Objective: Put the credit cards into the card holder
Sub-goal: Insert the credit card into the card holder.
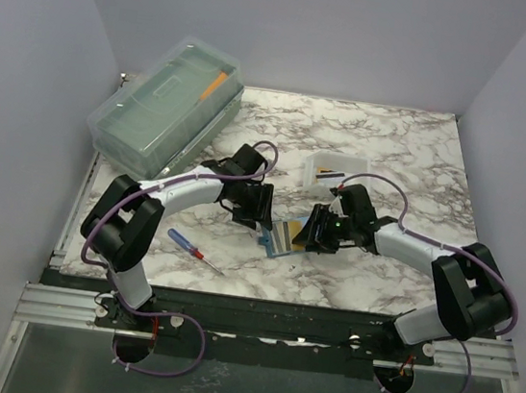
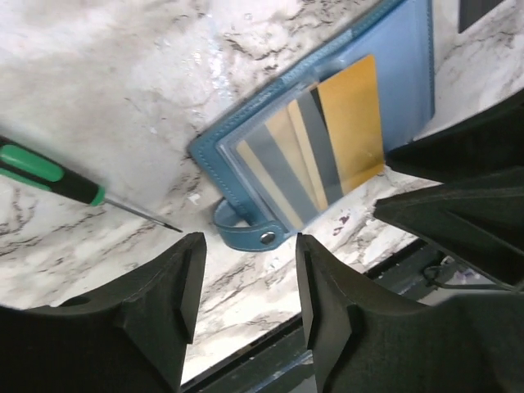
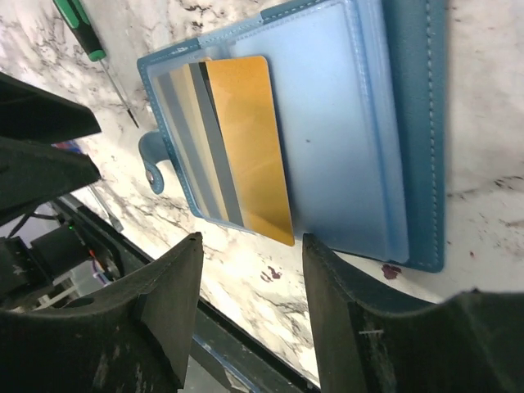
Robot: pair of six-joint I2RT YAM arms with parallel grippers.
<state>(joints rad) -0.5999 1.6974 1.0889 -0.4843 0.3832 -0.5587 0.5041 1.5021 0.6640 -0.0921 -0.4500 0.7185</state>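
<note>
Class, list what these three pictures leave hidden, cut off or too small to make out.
Top view: card holder partly covered by the left pincer and right pincer; tray contents too small.
Left wrist view: screwdriver handle cut by left edge.
Both wrist views: credit cards overlap, so their count is uncertain.

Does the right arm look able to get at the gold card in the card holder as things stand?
Probably yes: the right gripper is open just off the protruding end of the gold card in the card holder, nothing between.
</note>
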